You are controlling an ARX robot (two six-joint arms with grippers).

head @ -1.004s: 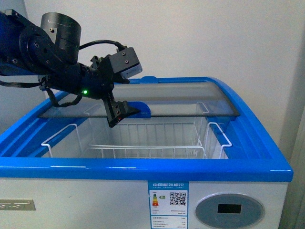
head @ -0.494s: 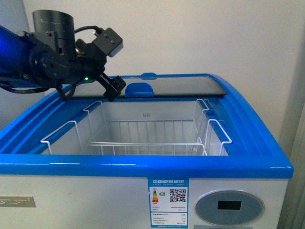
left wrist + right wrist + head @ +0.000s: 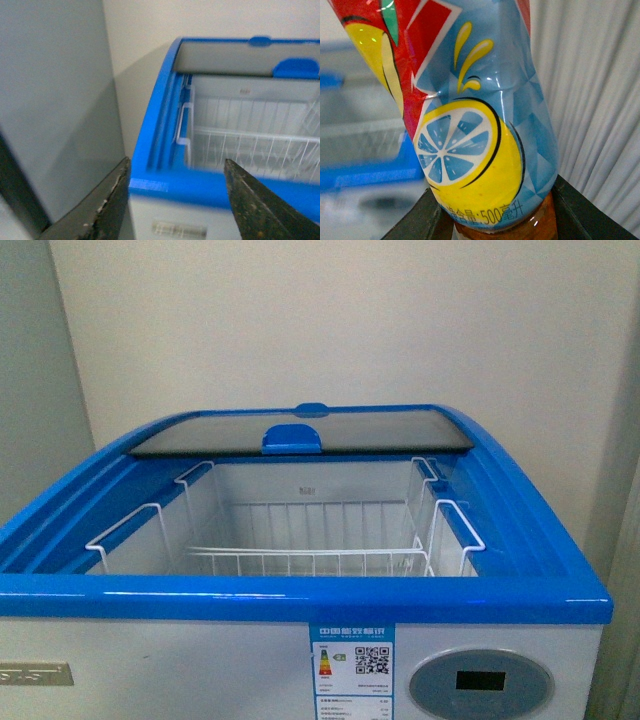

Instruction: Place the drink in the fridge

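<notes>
Drink [image 3: 480, 125] sits clamped in right end effector [image 3: 497, 215]; left end effector [image 3: 175, 200] gapes.

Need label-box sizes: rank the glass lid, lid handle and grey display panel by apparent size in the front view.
1. glass lid
2. grey display panel, nearer the camera and cut off below
3. lid handle

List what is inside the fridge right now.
Inside the fridge, white wire baskets hang along the walls; no bottle or can shows in them. The glass lid, slid back, covers the rear strip, and the floor beneath the baskets is out of sight.
</notes>
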